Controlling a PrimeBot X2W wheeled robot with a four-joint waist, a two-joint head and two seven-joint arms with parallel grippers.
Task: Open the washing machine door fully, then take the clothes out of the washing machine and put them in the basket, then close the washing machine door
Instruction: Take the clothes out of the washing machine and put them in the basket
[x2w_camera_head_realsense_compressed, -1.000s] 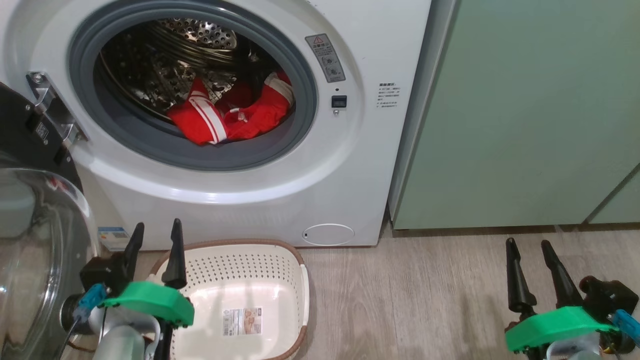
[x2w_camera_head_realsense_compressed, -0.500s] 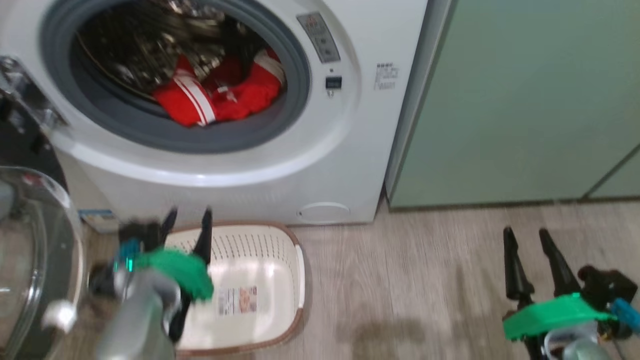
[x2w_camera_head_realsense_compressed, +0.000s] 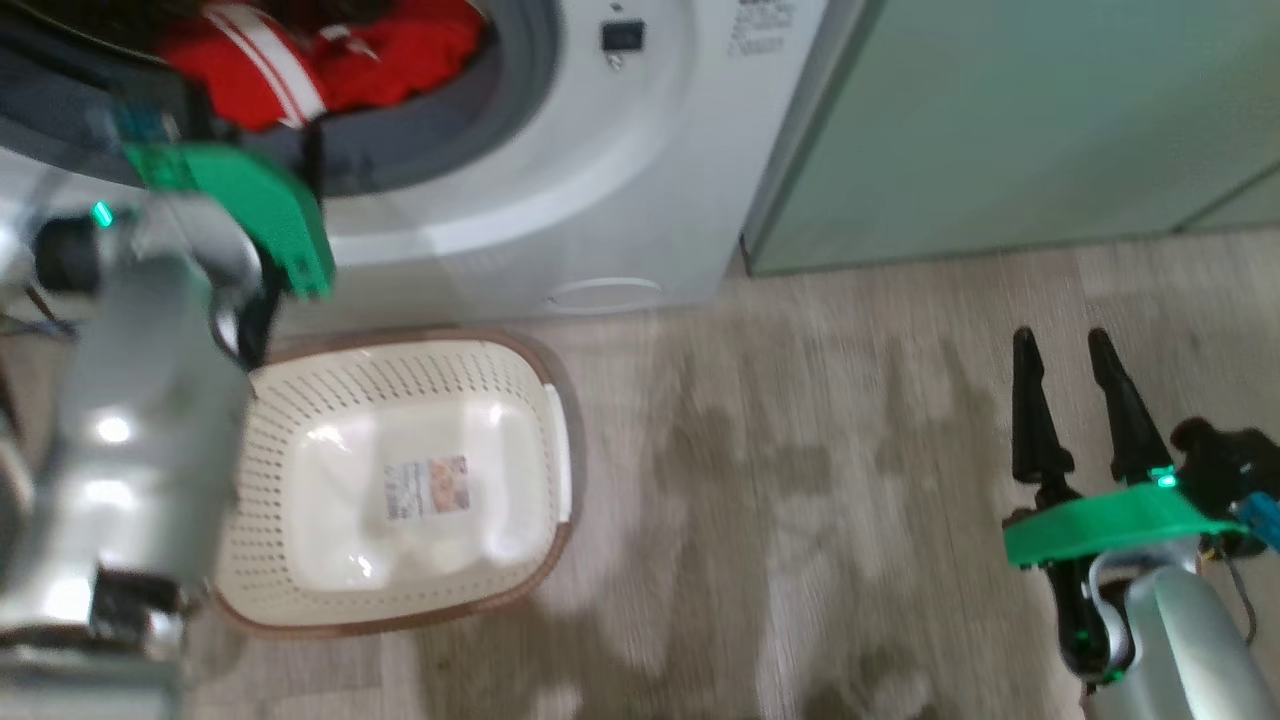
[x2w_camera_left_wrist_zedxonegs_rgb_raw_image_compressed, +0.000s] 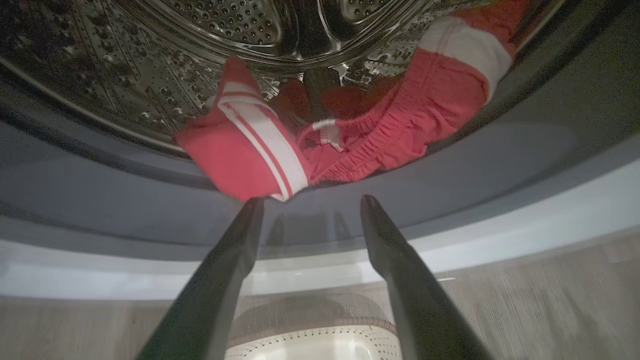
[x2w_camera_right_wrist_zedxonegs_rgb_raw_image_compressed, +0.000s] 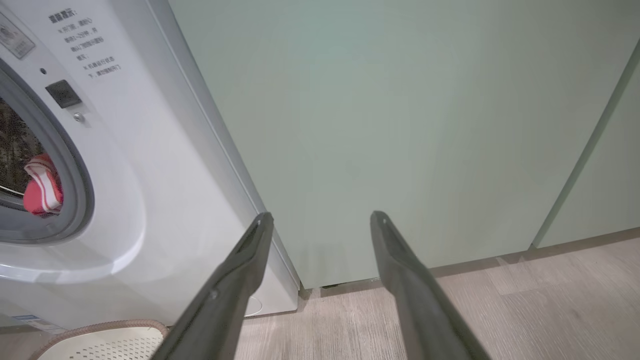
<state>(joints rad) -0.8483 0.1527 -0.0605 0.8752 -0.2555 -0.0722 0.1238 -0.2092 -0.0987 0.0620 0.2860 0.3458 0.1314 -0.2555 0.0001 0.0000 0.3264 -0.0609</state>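
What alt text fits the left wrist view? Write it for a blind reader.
Two open dark fingers point at red, white-striped clothes lying at the front lip of a steel drum. A grey ring curves below them, and a cream basket shows at the bottom edge.

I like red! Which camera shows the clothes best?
Left wrist view: the clothes lie close in the drum. Head view cuts them off at its top; right wrist view catches a small piece.
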